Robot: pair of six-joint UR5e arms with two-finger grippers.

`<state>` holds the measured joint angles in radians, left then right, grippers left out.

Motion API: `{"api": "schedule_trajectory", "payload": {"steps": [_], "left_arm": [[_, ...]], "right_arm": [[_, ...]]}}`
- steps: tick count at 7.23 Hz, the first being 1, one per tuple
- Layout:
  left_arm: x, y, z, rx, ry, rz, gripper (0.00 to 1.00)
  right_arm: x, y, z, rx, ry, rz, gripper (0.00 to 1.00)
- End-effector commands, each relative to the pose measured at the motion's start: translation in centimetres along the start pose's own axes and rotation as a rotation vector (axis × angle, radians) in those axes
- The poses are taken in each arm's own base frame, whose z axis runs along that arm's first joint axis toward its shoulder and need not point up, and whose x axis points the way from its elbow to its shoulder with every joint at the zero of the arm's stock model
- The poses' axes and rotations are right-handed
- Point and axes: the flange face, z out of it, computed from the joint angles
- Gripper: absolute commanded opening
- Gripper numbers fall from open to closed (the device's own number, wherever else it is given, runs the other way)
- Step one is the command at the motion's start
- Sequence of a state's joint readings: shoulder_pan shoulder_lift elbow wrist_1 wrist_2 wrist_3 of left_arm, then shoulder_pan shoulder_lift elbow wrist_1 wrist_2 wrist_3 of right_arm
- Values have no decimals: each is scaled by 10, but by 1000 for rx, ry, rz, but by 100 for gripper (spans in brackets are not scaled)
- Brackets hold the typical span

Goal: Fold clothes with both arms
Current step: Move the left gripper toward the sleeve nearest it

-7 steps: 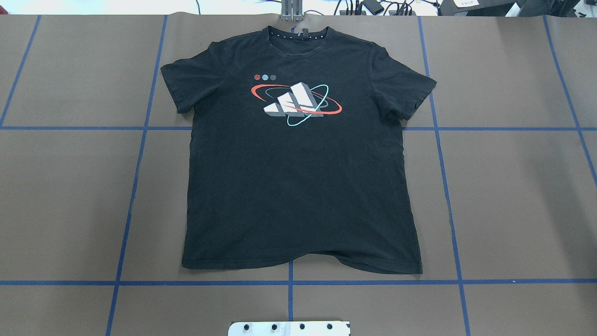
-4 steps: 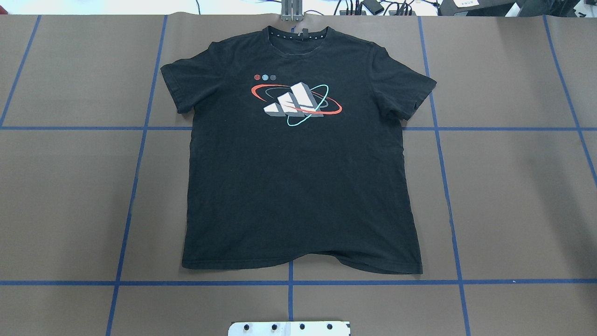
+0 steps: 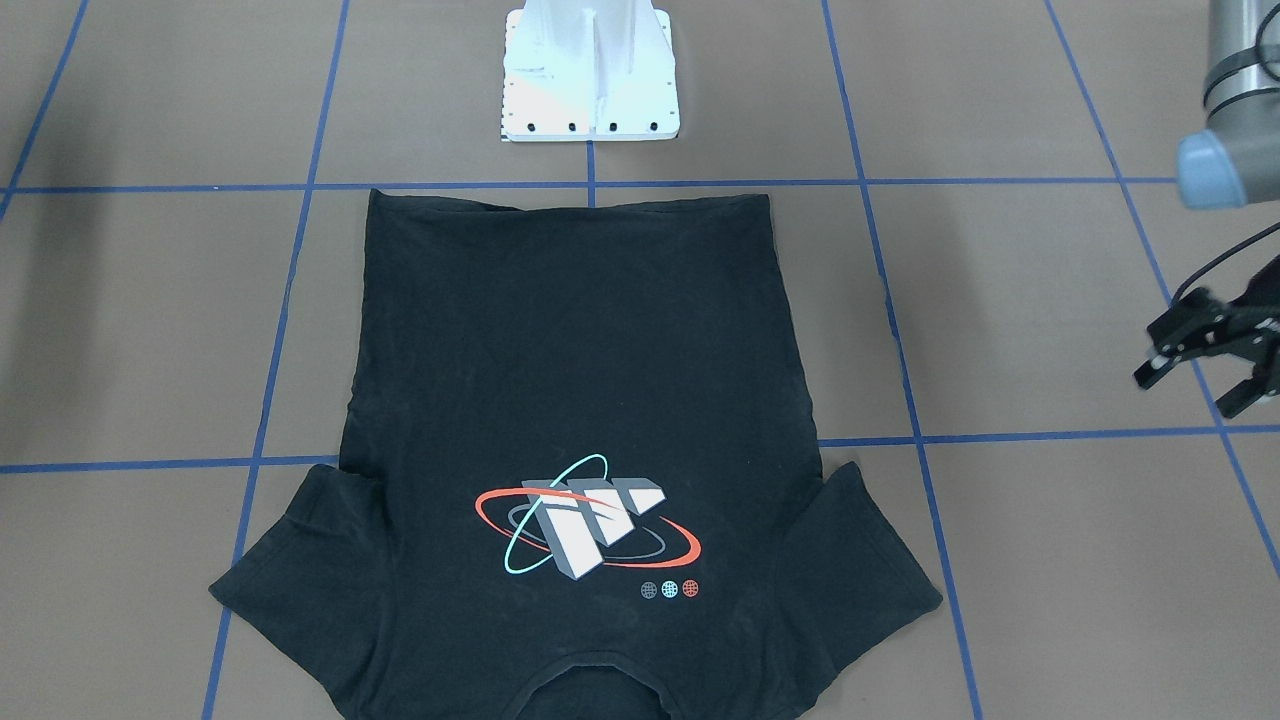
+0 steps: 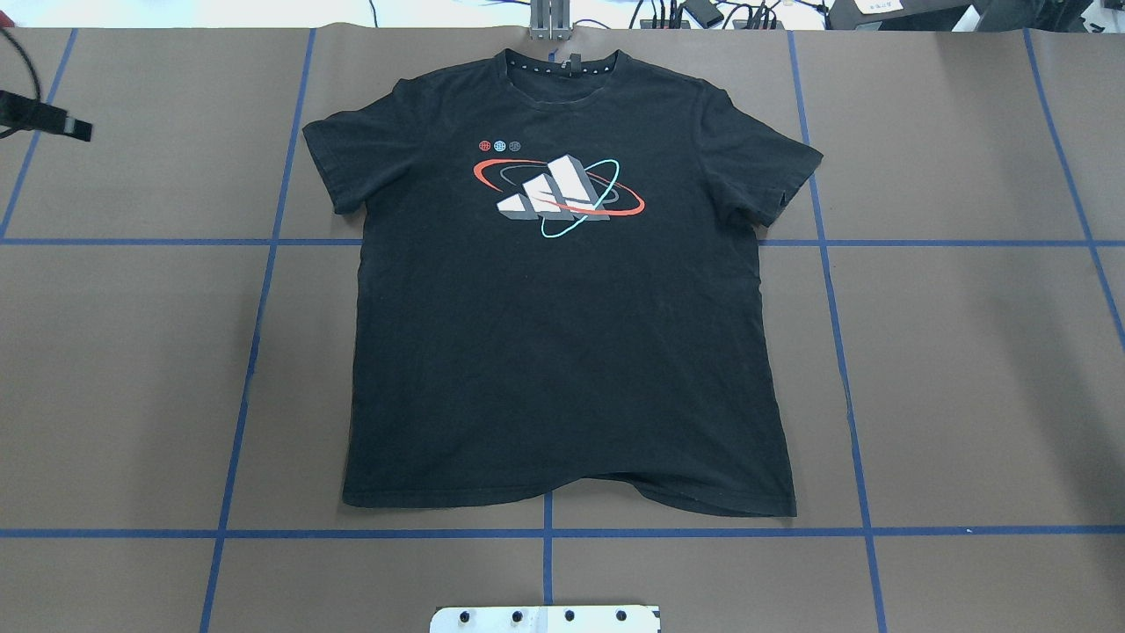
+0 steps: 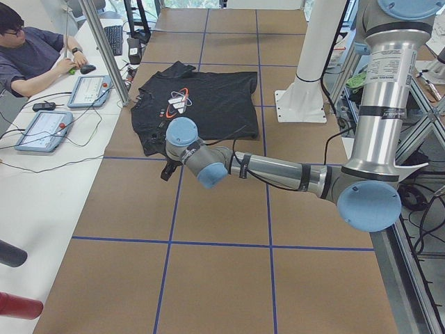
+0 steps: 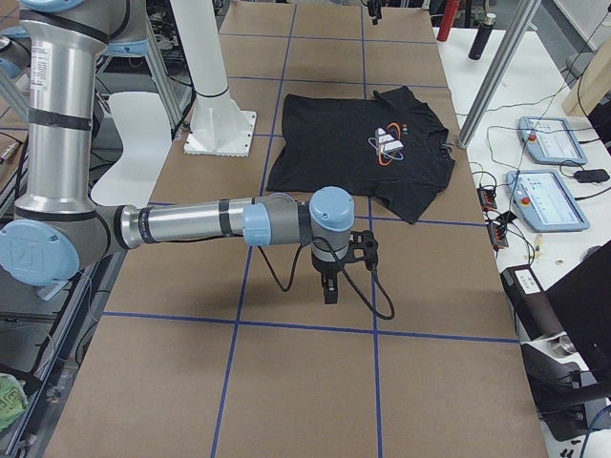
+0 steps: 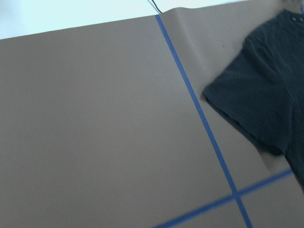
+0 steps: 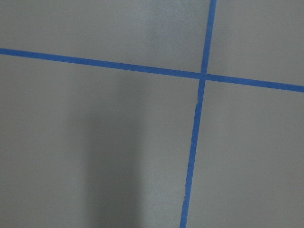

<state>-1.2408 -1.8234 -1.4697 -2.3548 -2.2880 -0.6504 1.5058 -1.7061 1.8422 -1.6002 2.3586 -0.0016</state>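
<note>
T-shirt (image 4: 562, 308) flat, collar-to-hem axis running away from me. My left fingers (image 3: 1195, 375) spread, empty, nearer its left sleeve. Right fingers (image 6: 329, 281): open, empty.

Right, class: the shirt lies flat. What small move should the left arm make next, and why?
Probably move the left tool toward the near sleeve: the tool is open, empty and well clear of the shirt, which lies flat, logo up.

T-shirt (image 4: 562, 334) flat on table (image 4: 967, 352); left pincer (image 3: 1195, 385) well apart
</note>
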Motion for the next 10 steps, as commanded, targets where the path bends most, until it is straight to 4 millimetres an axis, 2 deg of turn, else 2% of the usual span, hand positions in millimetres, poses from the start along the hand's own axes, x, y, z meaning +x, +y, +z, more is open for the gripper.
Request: {"api": "schedule_trajectory", "payload": {"steps": [1,2,3,4,5,7,9,10], "left_arm": [[50,-20,79,62,1,-96,100],[83,-31,121,65,-10,-77,100],[100,-48,150,87,-48,-87,100],[113,-49,175,96,-68,-79,100],[105,-48,187,116,-81,-75,100],[105,-74,211,164,-124,-97,99],[95,-74,228,195,-159,-97,99],[105,-74,237,191,-159,-90,96]], "right_arm": [[0,1,1,-2,-1,1,100],[0,0,1,-3,-1,0,100],[-1,0,2,-4,0,-1,100],[0,0,2,-6,0,0,100],[-1,0,3,-7,0,-1,100],[-1,0,3,-9,-1,-1,100],[-2,0,4,-10,-3,-2,100],[-2,0,4,-11,-3,-3,100]]}}
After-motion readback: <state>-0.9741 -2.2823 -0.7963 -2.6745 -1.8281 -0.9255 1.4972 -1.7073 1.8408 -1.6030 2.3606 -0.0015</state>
